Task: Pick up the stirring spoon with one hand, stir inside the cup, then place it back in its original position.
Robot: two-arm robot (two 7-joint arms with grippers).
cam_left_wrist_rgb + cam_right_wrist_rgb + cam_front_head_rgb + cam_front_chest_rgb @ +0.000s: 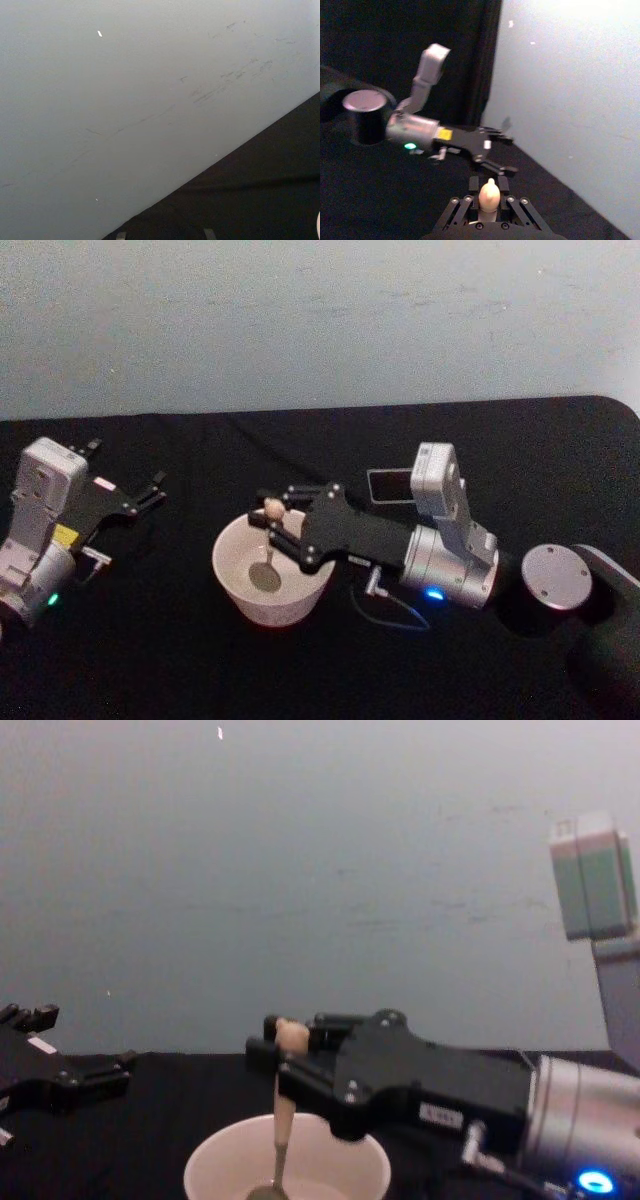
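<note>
The cream-white cup (240, 585) stands on the black table in front of me, a little left of centre. My right gripper (268, 513) reaches in from the right above the cup's far rim and is shut on the stirring spoon (270, 540) just below its knob. The spoon stands nearly upright, its metal bowl down inside the cup (340, 1165). From the wrist, the knob (489, 194) shows between the right gripper's fingers (474, 183). The dark grey holder (388, 485) sits behind the right wrist, partly hidden. My left gripper (125, 475) rests open at the far left.
The right arm's grey wrist body (450, 565) and a thin cable (390, 618) lie just right of the cup. A round grey joint cap (556, 576) is at the right edge. A pale wall (320, 320) rises behind the table's back edge.
</note>
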